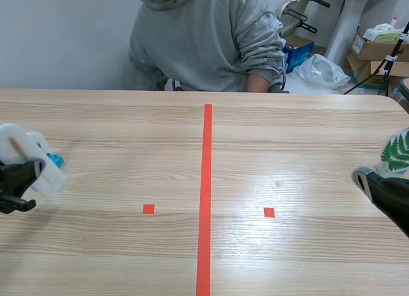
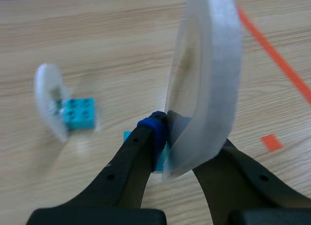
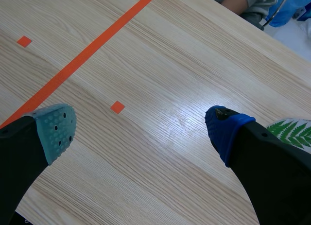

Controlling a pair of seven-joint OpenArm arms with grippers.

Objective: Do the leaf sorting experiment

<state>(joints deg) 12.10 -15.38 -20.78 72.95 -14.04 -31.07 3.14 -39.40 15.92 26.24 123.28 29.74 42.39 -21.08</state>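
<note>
While my left claw (image 2: 167,128) clamped a white foam plate (image 2: 209,74) upright (teal brick (image 2: 79,112) ahead), my right claw (image 3: 141,130) sat wide open.

The left arm is seen low at the left edge of the surface (image 1: 287,149). Its hand (image 1: 29,174) is clamped on a white disc (image 2: 209,79), which is held upright between the fingers (image 2: 131,166). One blue pad (image 2: 154,127) is pressed against the disc's face, while the other fingertip is hidden behind it. The right arm is seen low at the right edge. Its hand (image 1: 374,184) is held over the surface with the fingers spread wide and nothing between them, the grey-green pad (image 3: 56,130) and the other blue pad (image 3: 224,132) set well apart.
</note>
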